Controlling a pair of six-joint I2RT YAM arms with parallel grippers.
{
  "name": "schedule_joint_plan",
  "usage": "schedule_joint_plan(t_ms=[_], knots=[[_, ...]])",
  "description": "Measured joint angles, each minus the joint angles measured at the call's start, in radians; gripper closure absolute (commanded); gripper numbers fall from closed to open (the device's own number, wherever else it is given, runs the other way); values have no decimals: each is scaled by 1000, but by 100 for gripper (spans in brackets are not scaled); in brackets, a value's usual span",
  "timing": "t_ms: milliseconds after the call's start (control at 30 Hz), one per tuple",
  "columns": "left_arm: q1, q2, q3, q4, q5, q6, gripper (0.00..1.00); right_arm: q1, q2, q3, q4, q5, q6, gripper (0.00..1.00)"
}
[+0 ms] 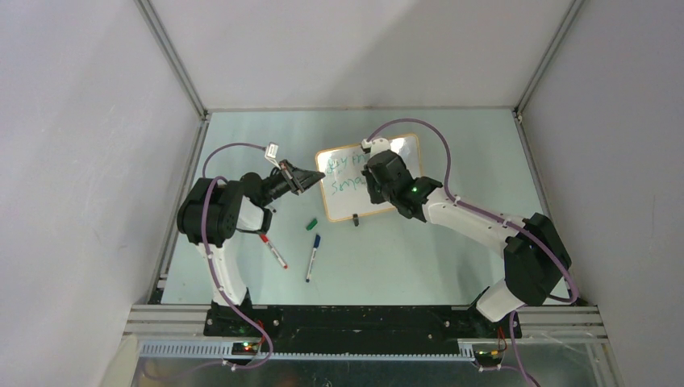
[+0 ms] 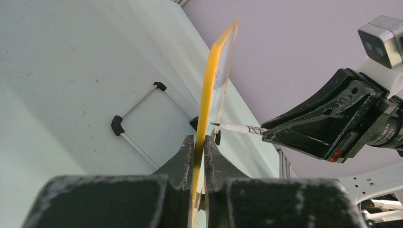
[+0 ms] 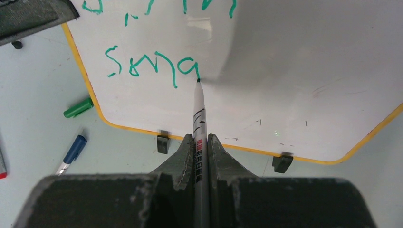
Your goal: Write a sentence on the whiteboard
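1. Left gripper [image 2: 199, 142]: fingers are pressed together on the left edge of the whiteboard [image 3: 294, 71], pinching its orange-yellow frame.
2. Loose items: a red-tipped marker [image 1: 274, 251], a blue-capped marker [image 1: 312, 256] and a green cap [image 1: 310, 224] lie apart from one another on the table [image 1: 468, 161], just in front of the board's lower left corner.
3. Whiteboard: it stands mid-table between the two grippers, on two black clip feet [image 3: 162, 141].
4. Sentence [image 3: 151, 66]: thin green lettering in two lines on the board's left part. The upper line is not legible, and the lower line begins "Sma".
5. Right gripper [image 3: 201, 140]: it is clamped on a white marker pen [image 3: 198, 114], whose tip touches the board at the end of the lower line.
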Motion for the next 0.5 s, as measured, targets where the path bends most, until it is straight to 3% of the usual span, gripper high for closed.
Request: schedule_joint_plan(t_ms=[500], knots=[[0, 0, 0, 0, 2, 0, 100, -13, -9, 0, -6, -45, 0, 100]])
